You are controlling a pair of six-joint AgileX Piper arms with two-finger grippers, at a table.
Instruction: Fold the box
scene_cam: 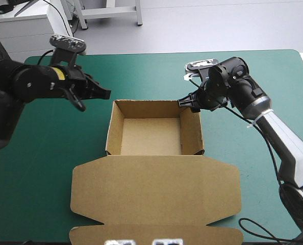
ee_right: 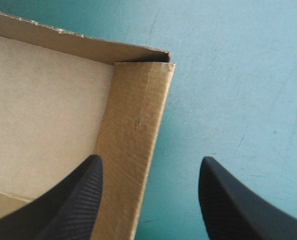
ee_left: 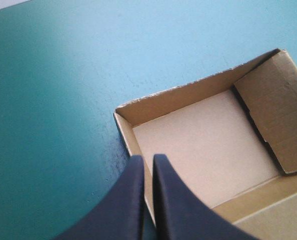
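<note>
The flat lid lies at 6 o'clock, joined to the brown box, walls raised, on the teal-green surface. The left tool is held clenched and empty off the 10 o'clock corner. The right tool, released, is spread over the 2 o'clock wall, presumably to seat it.

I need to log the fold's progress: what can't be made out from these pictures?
1. High view: the lid's front edge is cut off by the picture's bottom edge.
2. Left wrist view: the shut left hand hides a stretch of the box's wall under it.
3. Right wrist view: the open right hand straddles a side wall, whose nearer stretch runs out of the picture.
</note>
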